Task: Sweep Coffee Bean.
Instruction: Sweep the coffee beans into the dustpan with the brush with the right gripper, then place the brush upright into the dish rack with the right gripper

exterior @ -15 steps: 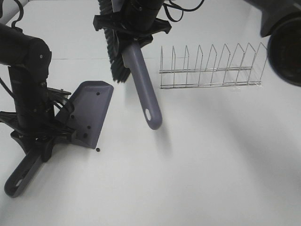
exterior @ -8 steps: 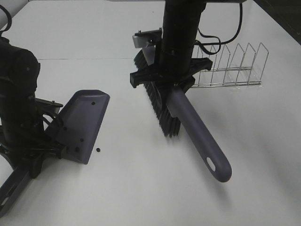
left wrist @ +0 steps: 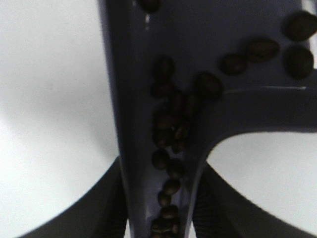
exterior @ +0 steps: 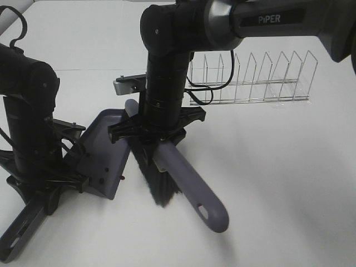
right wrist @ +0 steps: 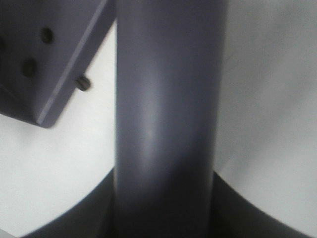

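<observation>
Left hand [exterior: 53, 186] clamped on dustpan [exterior: 103, 146] handle, 8 o'clock on tabletop [exterior: 278, 194]. Right hand [exterior: 156, 133] clamped on brush [exterior: 189, 186], bristles at dustpan's 3 o'clock. Most coffee beans [left wrist: 168, 129] inside dustpan; stray bean [right wrist: 83, 83] just outside lip.

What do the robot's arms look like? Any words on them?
Both are chunky black round tubes. The right arm has a grey part with white letters, PiPER, and a thin black cable looping beside it. The left arm is black all over.
</observation>
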